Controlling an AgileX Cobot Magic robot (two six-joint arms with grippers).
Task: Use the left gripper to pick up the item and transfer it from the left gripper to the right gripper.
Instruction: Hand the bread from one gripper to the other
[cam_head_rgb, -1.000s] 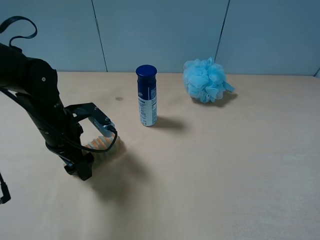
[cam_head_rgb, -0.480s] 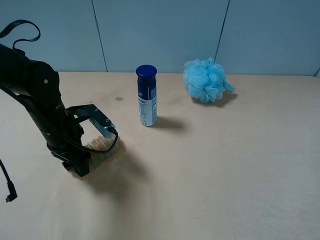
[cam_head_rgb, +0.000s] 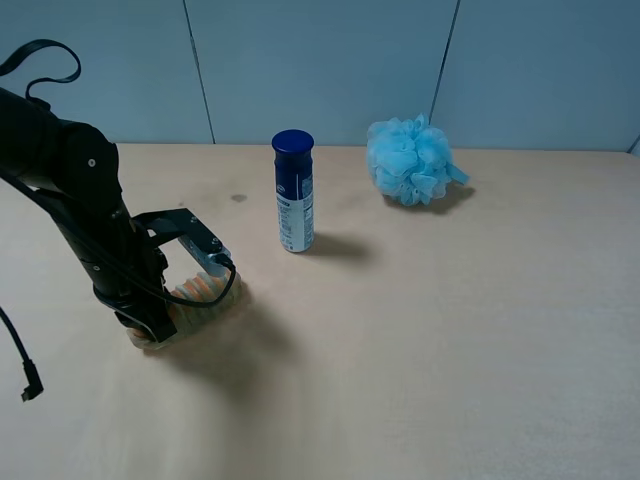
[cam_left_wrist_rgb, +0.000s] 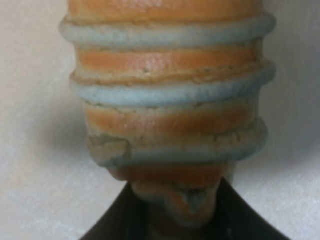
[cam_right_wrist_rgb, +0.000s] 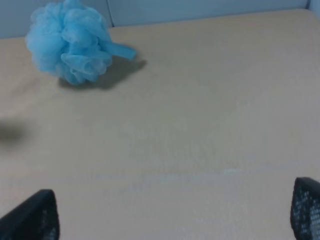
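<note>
The item, a ribbed orange and pale grey-green roll, lies on the tan table at the left. My left gripper is down on it, its jaws closed in against the roll. In the left wrist view the item fills the frame, and its near end is pinched between the dark jaws of the left gripper. My right gripper is open over bare table, its two black fingertips far apart with nothing between them. It does not show in the exterior high view.
A blue-capped white bottle stands upright behind and to the right of the item. A fluffy light-blue bath pouf sits at the back, also seen as the pouf in the right wrist view. A loose black cable trails at the left edge.
The left jaws have closed in on the item from wide apart. The loose cable end has shifted slightly on the table. Bottle and pouf have not moved.
</note>
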